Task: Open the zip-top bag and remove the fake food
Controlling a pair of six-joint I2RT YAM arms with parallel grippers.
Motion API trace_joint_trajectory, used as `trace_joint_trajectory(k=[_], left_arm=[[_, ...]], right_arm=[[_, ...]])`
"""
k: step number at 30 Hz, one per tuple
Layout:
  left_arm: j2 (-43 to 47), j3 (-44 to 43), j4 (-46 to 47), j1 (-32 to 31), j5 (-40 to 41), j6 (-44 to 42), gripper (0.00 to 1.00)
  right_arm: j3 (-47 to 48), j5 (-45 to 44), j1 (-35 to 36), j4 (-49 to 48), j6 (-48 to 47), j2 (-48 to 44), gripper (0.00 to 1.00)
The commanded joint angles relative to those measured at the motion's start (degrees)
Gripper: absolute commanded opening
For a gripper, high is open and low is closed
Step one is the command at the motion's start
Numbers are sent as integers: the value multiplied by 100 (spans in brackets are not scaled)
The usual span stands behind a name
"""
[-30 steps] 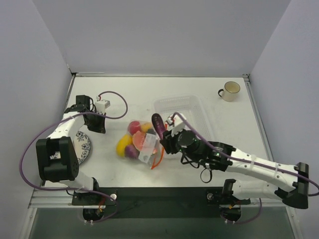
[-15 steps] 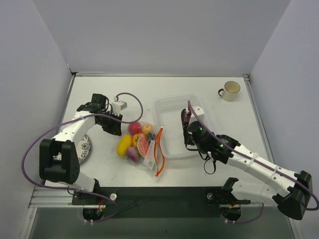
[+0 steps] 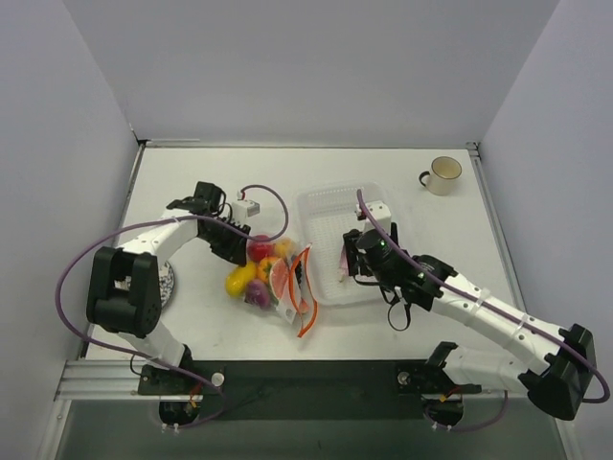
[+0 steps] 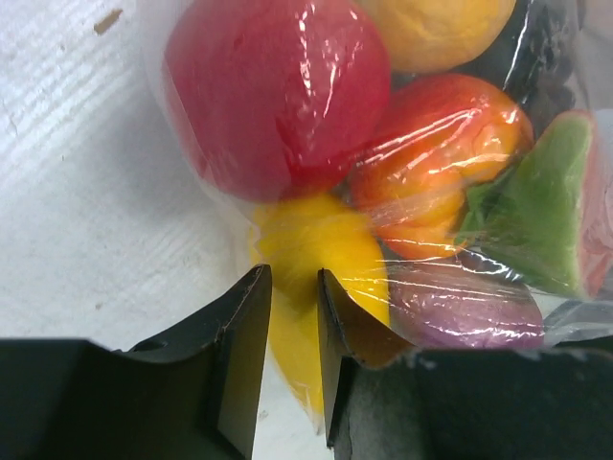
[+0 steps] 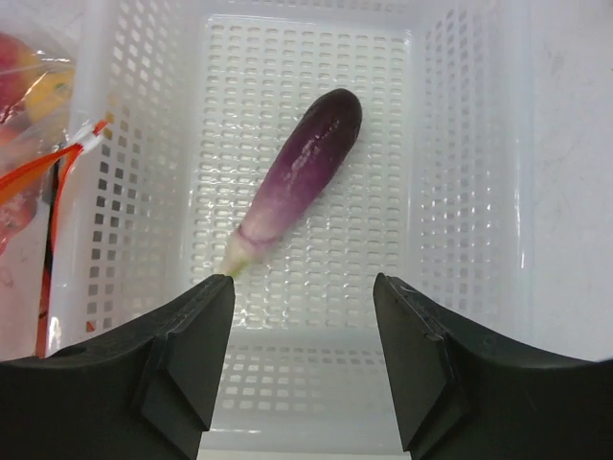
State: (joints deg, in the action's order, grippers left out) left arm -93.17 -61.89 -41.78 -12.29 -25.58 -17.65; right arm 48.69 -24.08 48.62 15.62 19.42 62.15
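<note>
The clear zip-top bag (image 3: 273, 278) lies mid-table, its orange-red zip strip (image 3: 306, 287) gaping toward the basket. Fake food shows through the film: a red fruit (image 4: 278, 86), an orange one (image 4: 431, 144), a yellow piece (image 4: 316, 240) and a purple piece (image 4: 460, 307). My left gripper (image 3: 241, 251) (image 4: 292, 278) is at the bag's left end, open by a narrow gap, with bag film and the yellow piece in that gap. A purple eggplant (image 5: 297, 182) lies loose in the white mesh basket (image 5: 460, 144). Just above the eggplant, my right gripper (image 3: 351, 253) (image 5: 302, 283) is open and empty.
The basket (image 3: 326, 196) sits right of the bag. A cream cup (image 3: 442, 174) stands at the back right corner. A blue-patterned plate (image 3: 165, 283) lies under the left arm near the left edge. Purple cables loop off both arms.
The right gripper carried the eggplant from the bag to the basket, opened and let it go. The left gripper moved right onto the bag's end and opened slightly.
</note>
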Motion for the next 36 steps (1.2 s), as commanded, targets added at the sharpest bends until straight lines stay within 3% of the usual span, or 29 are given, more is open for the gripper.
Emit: trace_joint_trajectory(k=[1,6,13,23,29,30,31,32,36], left_arm=[[-596,-7,381,-27,369,-133,36],[-475,-60,355,236,450,-125,36],[149,-105,-58,684,159,-379,37],[-26,256,65,1194,63,-617,32],[70,300,-5,1194,-210,-547,38],[44,326,-6,1194,-323,-538,51],[27,353,-23,1177,-385,-546,85],[-17,353,-93,1151,-456,-625,97],[-62,178,-374,1098,-658,-713,97]], right_arm=[[-52,-71,366,91,-8,-168,61],[-17,-264,1218,82,53,209,61],[149,-124,1702,-295,325,1053,55],[527,17,2072,-735,405,2125,51],[765,-764,2380,-411,264,2232,49],[713,-818,2363,-367,273,2205,49],[669,-853,2354,-349,273,2153,49],[564,-844,2310,-305,386,2152,49],[151,-800,2283,-138,773,1951,48]])
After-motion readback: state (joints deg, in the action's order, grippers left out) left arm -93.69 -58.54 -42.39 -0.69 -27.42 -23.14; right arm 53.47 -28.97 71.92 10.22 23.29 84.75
